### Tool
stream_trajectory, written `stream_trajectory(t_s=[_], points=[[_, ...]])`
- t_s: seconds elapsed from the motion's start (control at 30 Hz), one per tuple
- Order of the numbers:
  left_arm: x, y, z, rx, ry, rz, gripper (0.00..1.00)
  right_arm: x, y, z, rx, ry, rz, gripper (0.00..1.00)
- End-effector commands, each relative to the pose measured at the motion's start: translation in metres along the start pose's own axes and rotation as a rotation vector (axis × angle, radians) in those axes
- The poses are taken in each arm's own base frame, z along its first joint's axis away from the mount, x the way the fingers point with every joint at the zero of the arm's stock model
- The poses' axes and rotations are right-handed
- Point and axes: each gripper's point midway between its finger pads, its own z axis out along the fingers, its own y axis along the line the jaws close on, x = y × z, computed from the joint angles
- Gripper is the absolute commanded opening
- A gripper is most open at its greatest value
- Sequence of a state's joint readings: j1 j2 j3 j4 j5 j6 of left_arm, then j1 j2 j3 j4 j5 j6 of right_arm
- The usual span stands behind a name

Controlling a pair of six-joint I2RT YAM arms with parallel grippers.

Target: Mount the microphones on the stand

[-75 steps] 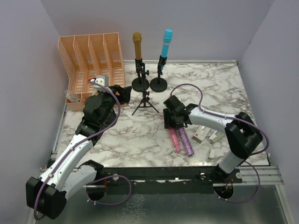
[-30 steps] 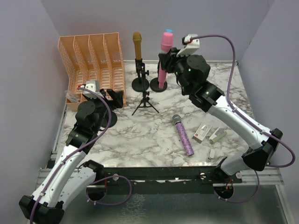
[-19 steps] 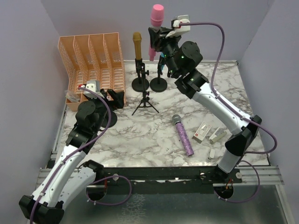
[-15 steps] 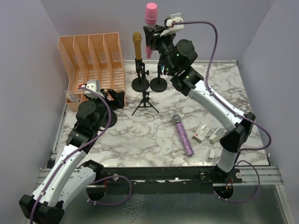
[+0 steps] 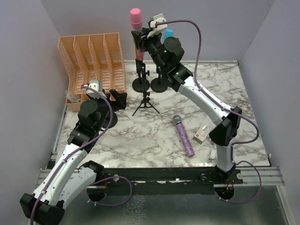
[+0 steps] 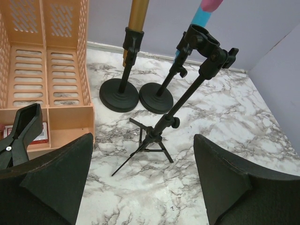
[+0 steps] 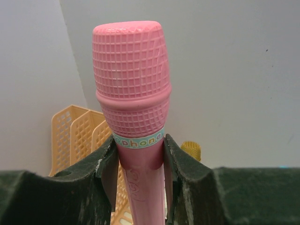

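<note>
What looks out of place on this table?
The purple microphone lies flat on the table, while the gold microphone and blue microphone stand upright at the back. The tripod stand has an empty clip. The pink microphone is held high in the air by the right gripper.

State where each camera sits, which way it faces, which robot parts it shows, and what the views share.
Top external: above and behind, looking down on the marble table; both arms show.
Left wrist: low, facing the tripod stand and back wall; open left gripper fingers frame it.
Right wrist: raised, facing the wall; right gripper clamps the pink microphone.
Shared: the orange file rack appears in all.
</note>
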State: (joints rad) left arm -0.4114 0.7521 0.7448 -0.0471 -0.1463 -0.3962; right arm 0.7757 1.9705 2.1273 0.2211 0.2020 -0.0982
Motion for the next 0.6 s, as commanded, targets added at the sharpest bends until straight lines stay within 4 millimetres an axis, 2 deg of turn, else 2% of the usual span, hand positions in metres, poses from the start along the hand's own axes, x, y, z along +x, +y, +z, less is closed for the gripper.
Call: stream_trajectory(t_s=[0.0, 0.23, 0.57], points=[[-0.003, -0.003, -0.001, 0.016, -0.001, -0.01, 0.87, 0.015, 0.001, 0.005, -0.026, 0.036, 0.004, 0.17], [-0.003, -0.002, -0.002, 0.009, -0.002, -0.009, 0.87, 0.033, 0.0, 0.003, -0.021, 0.083, 0.036, 0.17], [-0.002, -0.002, -0.003, 0.01, -0.003, -0.014, 0.87, 0.04, -0.004, -0.003, 0.002, 0.142, 0.054, 0.17]])
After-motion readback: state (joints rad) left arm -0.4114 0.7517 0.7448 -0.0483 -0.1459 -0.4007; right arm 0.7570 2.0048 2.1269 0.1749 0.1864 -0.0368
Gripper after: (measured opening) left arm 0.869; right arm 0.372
